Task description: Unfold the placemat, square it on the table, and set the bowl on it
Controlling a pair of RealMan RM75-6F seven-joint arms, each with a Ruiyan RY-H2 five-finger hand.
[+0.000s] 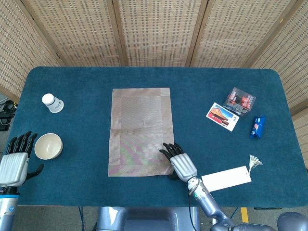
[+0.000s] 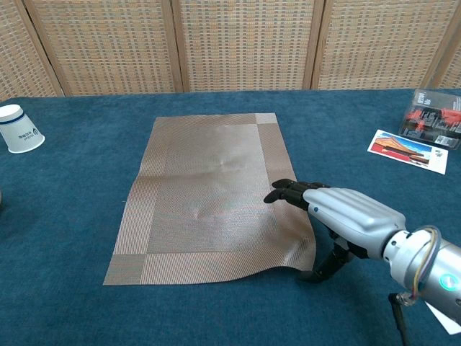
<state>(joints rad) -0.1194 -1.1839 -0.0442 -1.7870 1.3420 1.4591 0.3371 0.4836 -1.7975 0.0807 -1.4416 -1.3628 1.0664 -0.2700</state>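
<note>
Blue felt table (image 1: 144, 77) backed by woven screens. Right hand (image 1: 178, 162) at near right corner of placemat (image 1: 139, 130); fingers (image 2: 282, 193) held above, thumb beneath lifted rippled edge, corner not yet pinched. Left hand (image 1: 13, 161) spread, nothing held; bowl (image 1: 48, 146) just beside its fingertips. Paper cup (image 1: 53, 103) found beyond bowl.
</note>
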